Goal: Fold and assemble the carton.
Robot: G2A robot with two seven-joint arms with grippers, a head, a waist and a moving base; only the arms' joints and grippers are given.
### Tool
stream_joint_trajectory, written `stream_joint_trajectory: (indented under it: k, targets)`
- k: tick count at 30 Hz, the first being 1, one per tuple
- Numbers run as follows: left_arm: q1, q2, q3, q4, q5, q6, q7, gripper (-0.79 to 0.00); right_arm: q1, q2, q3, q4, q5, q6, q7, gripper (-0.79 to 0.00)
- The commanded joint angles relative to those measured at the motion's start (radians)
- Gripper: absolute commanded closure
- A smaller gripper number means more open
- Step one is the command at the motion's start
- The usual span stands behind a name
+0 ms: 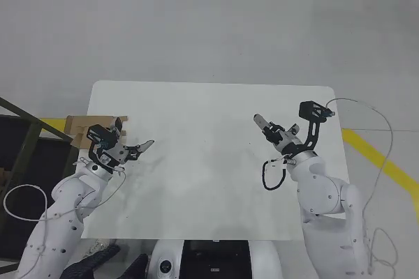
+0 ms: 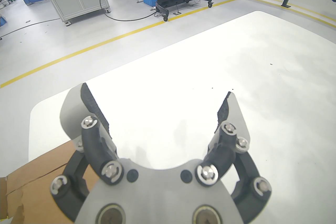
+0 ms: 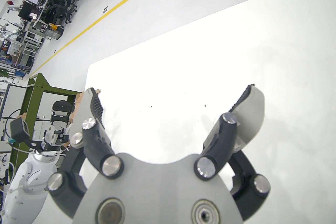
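Carton of brown creased cardboard (image 1: 75,127) (image 2: 34,177) lying at the left edge of the white rounded-corner counter (image 1: 209,209) (image 2: 249,57), partly hanging out past that edge. Fold lines and a short tear-like slit showing across its top face in the left wrist view. Flaps sticking up a little at the far side, just beside the wrist of the white left arm (image 1: 63,202).

Left jaws spread wide, nothing between them, only bare counter seen through the gap. Placed over the counter just inward of the carton and pointing toward the middle, the cardboard sitting back by the base of one finger. Contact with the cardboard: cannot tell, but certainly not clamped on it.

Over on the other side, right jaws also wide open and holding nothing, dark ribbed pads (image 3: 95,104) facing each other across plain white surface. White right arm (image 1: 321,195) over the counter's right half, well apart from the carton.

Beyond the carton, off the counter's left side, an olive-green metal frame (image 1: 21,132) (image 3: 39,86). Yellow floor line (image 1: 380,164) (image 2: 78,51) on the grey floor past the right edge.
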Motion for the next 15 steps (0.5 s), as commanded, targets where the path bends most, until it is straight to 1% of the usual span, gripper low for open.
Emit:
stream_joint_trajectory:
  k: [1,4,6,9,15]
  targets:
    - [0.0,0.0,0.0,0.0,0.0,0.0,0.0,-0.784,0.0,0.0,0.0,0.0,0.0,0.0,0.0,-0.785]
    - [0.0,0.0,0.0,0.0,0.0,0.0,0.0,-0.785,0.0,0.0,0.0,0.0,0.0,0.0,0.0,-0.784]
    - [0.0,-0.002,-0.004,0.002,-0.031,0.004,-0.006,-0.785,0.0,0.0,0.0,0.0,0.0,0.0,0.0,-0.785]
    - [-0.001,-0.004,-0.035,0.017,-0.188,-0.031,-0.058,-0.785,0.0,0.0,0.0,0.0,0.0,0.0,0.0,-0.785]
    - [0.003,0.001,-0.135,0.027,-0.435,-0.099,-0.185,-0.785,0.0,0.0,0.0,0.0,0.0,0.0,0.0,-0.785]
